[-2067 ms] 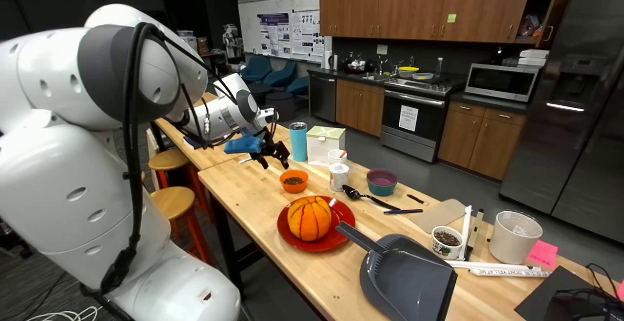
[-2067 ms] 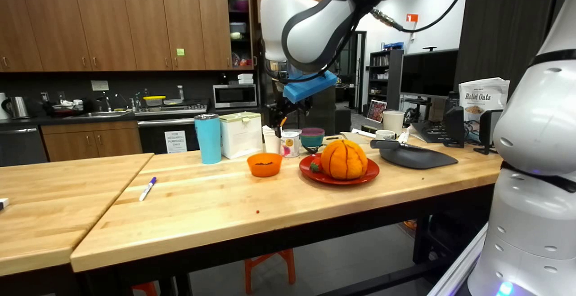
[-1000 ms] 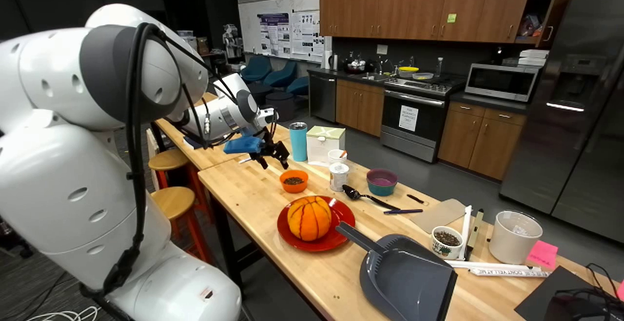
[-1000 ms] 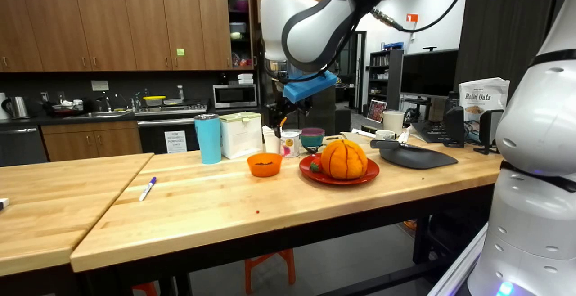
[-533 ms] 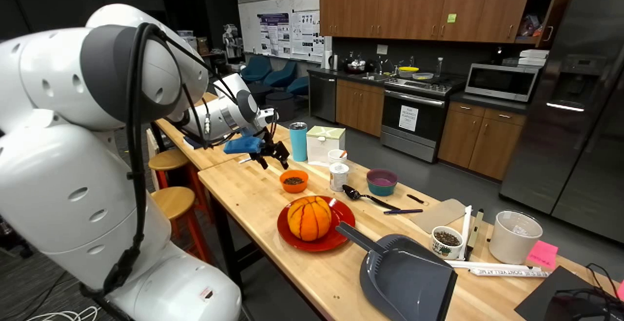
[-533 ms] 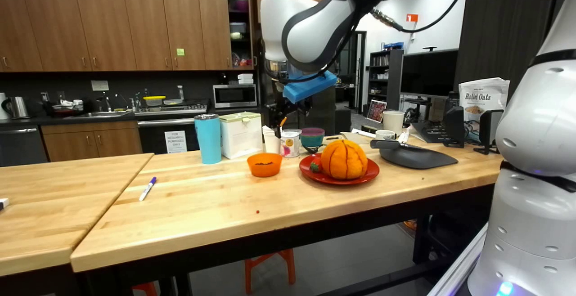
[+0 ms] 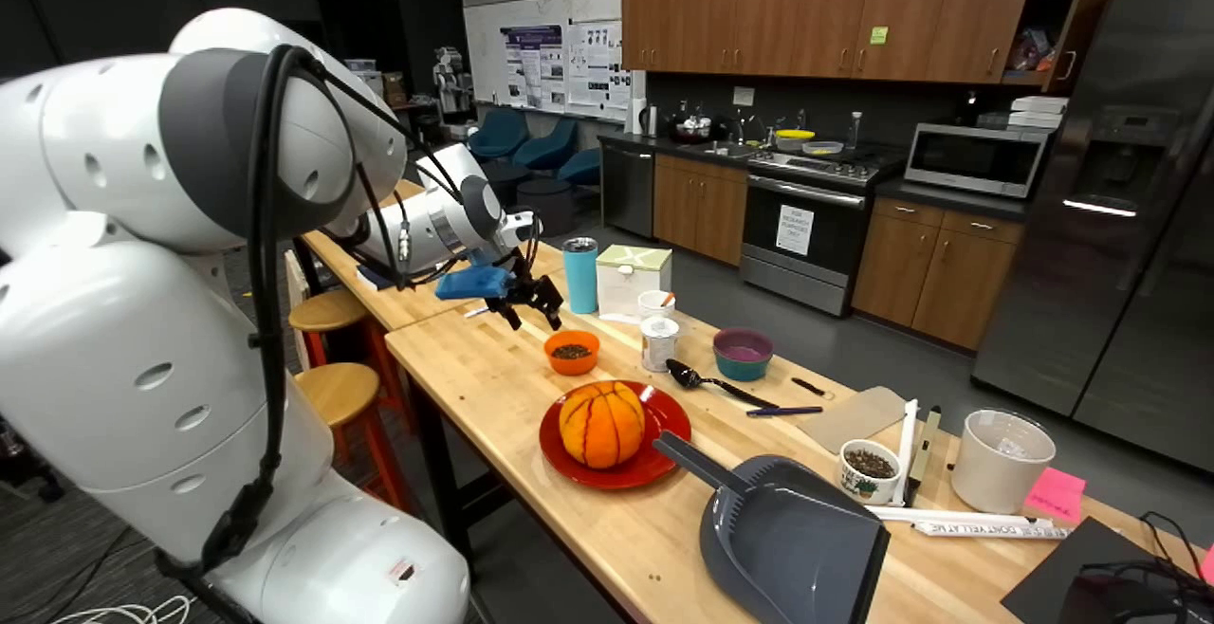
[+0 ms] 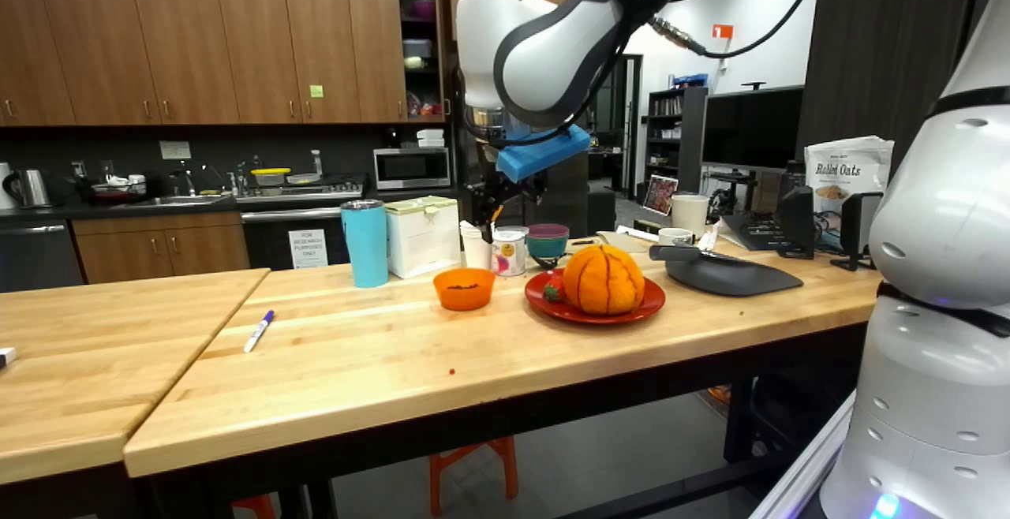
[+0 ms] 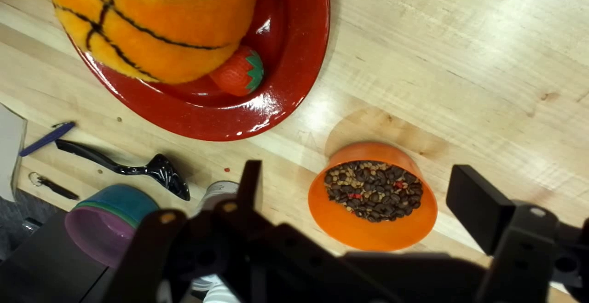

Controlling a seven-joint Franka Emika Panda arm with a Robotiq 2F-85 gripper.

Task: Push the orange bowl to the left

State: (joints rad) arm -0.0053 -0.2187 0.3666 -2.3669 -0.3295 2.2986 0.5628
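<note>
The orange bowl (image 7: 573,364) stands upright on the wooden table in both exterior views (image 8: 464,296). In the wrist view the bowl (image 9: 368,236) holds dark beans, small tan grains and a few red bits. My gripper (image 7: 535,319) hangs above the table near the bowl and does not touch it. In an exterior view the black gripper (image 8: 511,211) is partly hard to make out against the dark background. In the wrist view my gripper (image 9: 356,174) is open, with its fingers wide apart and the bowl seen between them, farther off. Nothing is held.
A red plate (image 7: 669,420) with an orange pumpkin-like ball (image 7: 601,425) and a toy strawberry (image 9: 238,71) is near the bowl. A white can (image 7: 660,344), a blue tumbler (image 7: 580,275), a white box (image 7: 633,287), stacked bowls (image 7: 743,355), a black spoon (image 7: 721,385) and a dustpan (image 7: 797,529) also stand or lie there.
The arm's links near the base have shifted very slightly to the right in an exterior view. The gripper and the orange bowl show no visible movement.
</note>
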